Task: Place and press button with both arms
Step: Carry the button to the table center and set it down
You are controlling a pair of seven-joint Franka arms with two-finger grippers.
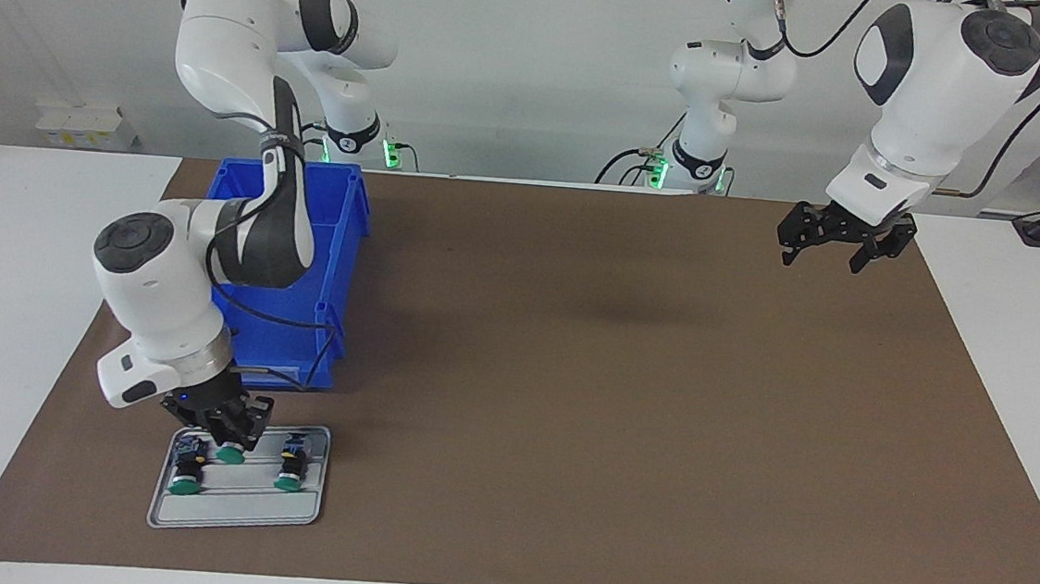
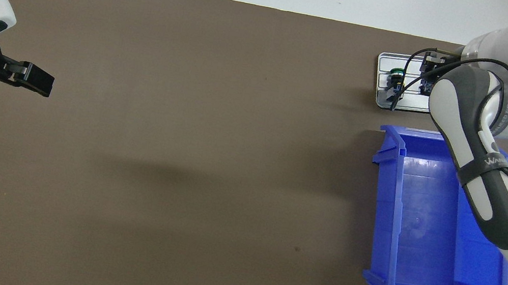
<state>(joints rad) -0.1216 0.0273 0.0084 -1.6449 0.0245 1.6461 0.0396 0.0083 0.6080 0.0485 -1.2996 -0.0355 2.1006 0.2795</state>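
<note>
The right gripper (image 1: 225,441) was rising above the grey tray (image 1: 236,506), jaws clamped on the middle button (image 1: 231,454) of three, which lay farther from the robots than the blue bin (image 1: 338,250). The left gripper (image 1: 844,248) waited over the brown mat (image 1: 569,379), jaws apart.

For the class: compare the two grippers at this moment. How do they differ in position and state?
The right gripper is rising above the tray, shut on the middle button; the left gripper hangs in the air over bare mat, open and empty. The right arm is working; the left waits. Both are black and clawed.
</note>
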